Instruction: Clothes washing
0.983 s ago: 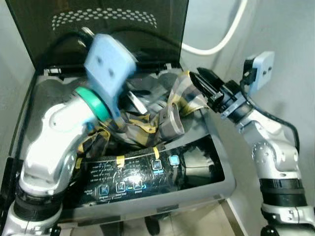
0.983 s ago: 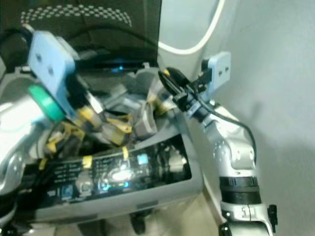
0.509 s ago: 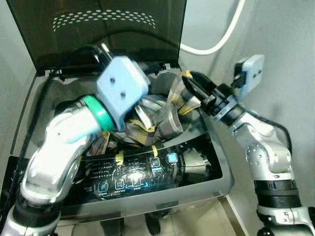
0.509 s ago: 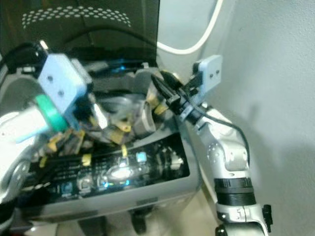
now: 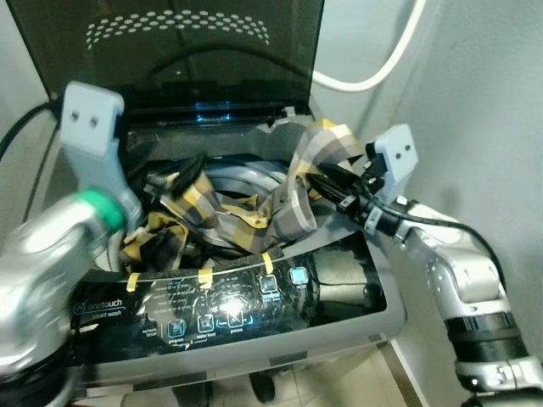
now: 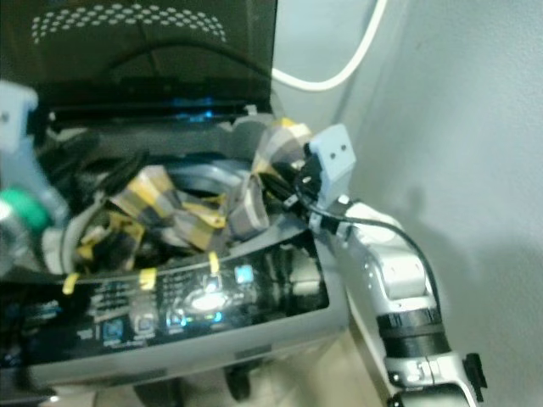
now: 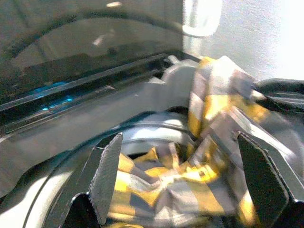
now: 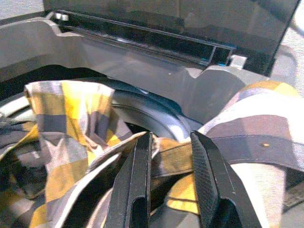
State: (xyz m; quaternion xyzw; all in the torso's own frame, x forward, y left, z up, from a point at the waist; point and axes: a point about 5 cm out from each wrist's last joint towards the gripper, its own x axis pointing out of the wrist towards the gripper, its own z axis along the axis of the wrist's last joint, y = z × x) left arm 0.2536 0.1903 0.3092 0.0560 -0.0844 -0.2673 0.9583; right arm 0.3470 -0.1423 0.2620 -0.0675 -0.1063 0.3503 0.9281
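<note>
From the left eye view I look down on a top-loading washing machine [image 5: 356,326] with its dark lid [image 5: 178,51] standing open at the back, and a yellow-and-grey plaid shirt [image 5: 246,212] lies heaped in the drum opening, one fold draped up over the rim at the back right corner. My left arm [image 5: 51,271] rises at the machine's left side, blurred, and I cannot tell its finger spacing from here; my right gripper [image 5: 327,182] reaches in from the right and sits against the draped fold. The lit control panel [image 5: 225,309] runs across the front, and a white hose [image 5: 382,72] curves along the wall behind. The right eye view shows the same heap, with the right gripper [image 6: 293,191] at the drum's right edge beside the cloth. In the left wrist view the left gripper [image 7: 175,180] has its two fingers spread wide, with the shirt bunched beyond them in the drum and nothing pinched. In the right wrist view the right gripper's fingers [image 8: 137,190] stand a narrow gap apart, pointing at the shirt, with cloth showing beyond the gap; I cannot tell whether they pinch it.
</note>
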